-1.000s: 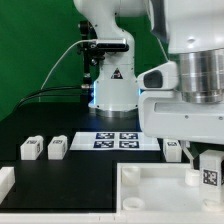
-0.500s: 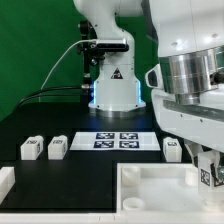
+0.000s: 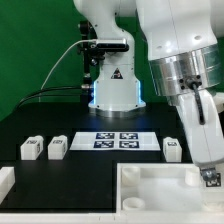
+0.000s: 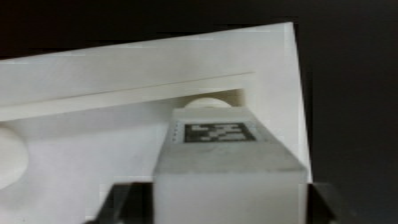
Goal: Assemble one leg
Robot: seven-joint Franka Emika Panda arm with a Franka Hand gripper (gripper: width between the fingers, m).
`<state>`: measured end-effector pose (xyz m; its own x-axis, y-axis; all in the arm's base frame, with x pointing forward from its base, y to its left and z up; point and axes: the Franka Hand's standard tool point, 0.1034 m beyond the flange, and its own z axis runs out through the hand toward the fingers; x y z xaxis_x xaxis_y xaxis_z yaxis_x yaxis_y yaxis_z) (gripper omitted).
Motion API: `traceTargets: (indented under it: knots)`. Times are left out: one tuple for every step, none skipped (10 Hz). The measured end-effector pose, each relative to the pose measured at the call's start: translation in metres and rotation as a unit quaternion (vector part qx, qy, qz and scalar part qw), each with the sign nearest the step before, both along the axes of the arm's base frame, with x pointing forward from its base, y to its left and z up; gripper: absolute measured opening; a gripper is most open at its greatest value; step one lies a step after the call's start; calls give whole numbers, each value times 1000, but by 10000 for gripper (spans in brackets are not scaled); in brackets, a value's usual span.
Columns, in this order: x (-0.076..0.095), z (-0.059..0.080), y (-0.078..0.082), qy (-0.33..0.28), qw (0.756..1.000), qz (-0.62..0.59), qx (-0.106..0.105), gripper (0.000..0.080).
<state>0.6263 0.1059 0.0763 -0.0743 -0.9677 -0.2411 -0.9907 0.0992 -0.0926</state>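
My gripper [image 3: 208, 172] is opening around a leg [image 3: 210, 177], a small white block with a black-and-white tag, at the exterior view's right, at the near right corner of the large white tray-like piece [image 3: 150, 190]. In the wrist view the leg [image 4: 226, 160] sits between the two dark fingers [image 4: 125, 205], its end at a round corner socket [image 4: 210, 103] of the tray piece [image 4: 107, 110]. Two more legs [image 3: 31, 149] [image 3: 57, 147] lie on the black table at the left. Another leg [image 3: 172, 149] lies by the marker board.
The marker board [image 3: 115, 140] with its tags lies at the table's middle back. The robot's base [image 3: 112, 80] stands behind it. A white part [image 3: 5, 180] sits at the front left edge.
The arm has tilted and swung, and the leg is still at the tray piece's right corner.
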Motion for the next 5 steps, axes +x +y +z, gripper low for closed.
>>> traceTargets:
  knots:
    - [-1, 0, 3, -1, 1000, 10, -1, 480]
    - [-1, 0, 10, -7, 999, 42, -3, 614]
    - [-2, -1, 14, -26, 991, 127, -16, 614]
    - [-4, -1, 20, -42, 972, 230, -36, 639]
    - [-5, 0, 27, -57, 944, 320, -57, 646]
